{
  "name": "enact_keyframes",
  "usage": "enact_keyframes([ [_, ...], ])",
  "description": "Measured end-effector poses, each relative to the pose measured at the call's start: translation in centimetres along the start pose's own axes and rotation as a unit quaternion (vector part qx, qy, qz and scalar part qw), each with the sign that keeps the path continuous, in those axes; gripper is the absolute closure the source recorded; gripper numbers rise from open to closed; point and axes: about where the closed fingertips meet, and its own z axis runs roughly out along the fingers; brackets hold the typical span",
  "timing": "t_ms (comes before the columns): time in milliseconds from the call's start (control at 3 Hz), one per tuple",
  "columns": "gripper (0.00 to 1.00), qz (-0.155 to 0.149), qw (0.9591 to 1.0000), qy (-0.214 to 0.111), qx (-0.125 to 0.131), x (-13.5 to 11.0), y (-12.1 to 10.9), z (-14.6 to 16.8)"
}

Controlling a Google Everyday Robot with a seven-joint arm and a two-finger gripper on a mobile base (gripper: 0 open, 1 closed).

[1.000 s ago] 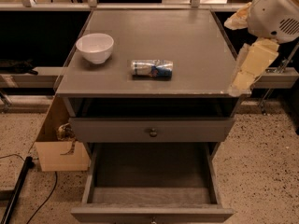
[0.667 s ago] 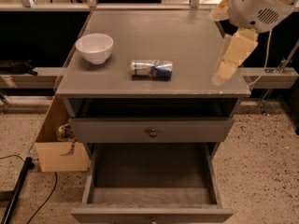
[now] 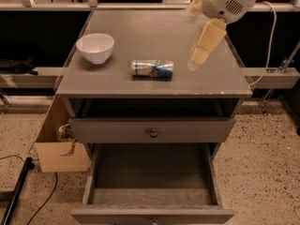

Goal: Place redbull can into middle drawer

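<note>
- Camera view, looking down on a grey cabinet [image 3: 140, 32]: the gripper [image 3: 198, 59] hangs over the right side of the top, and its arm [image 3: 227, 1] is cut off by the upper frame edge.
- The gripper is fully open; it has hold of nothing.
- The redbull can [image 3: 152, 69] lies on its side mid-top, apart from the gripper, right of the white bowl [image 3: 95, 47].
- The middle drawer [image 3: 152, 172] stands pulled out below 1 closed drawer [image 3: 152, 130]; its front is partly cut off at the bottom.
</note>
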Motion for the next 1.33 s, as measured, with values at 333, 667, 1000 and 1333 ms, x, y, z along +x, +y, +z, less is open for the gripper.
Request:
enact_keyframes([
  [333, 0.0, 0.012, 0.9994, -0.028, -0.015, -0.6, -2.3, 2.7],
  [667, 0.0, 0.018, 0.9987, -0.037, -0.029, -0.7, -3.8, 5.8],
  [1000, 0.0, 0.018, 0.9985, -0.028, -0.043, -0.8, -4.7, 9.1],
  [1333, 0.0, 0.018, 0.9982, -0.013, -0.056, -0.7, -4.9, 12.1],
])
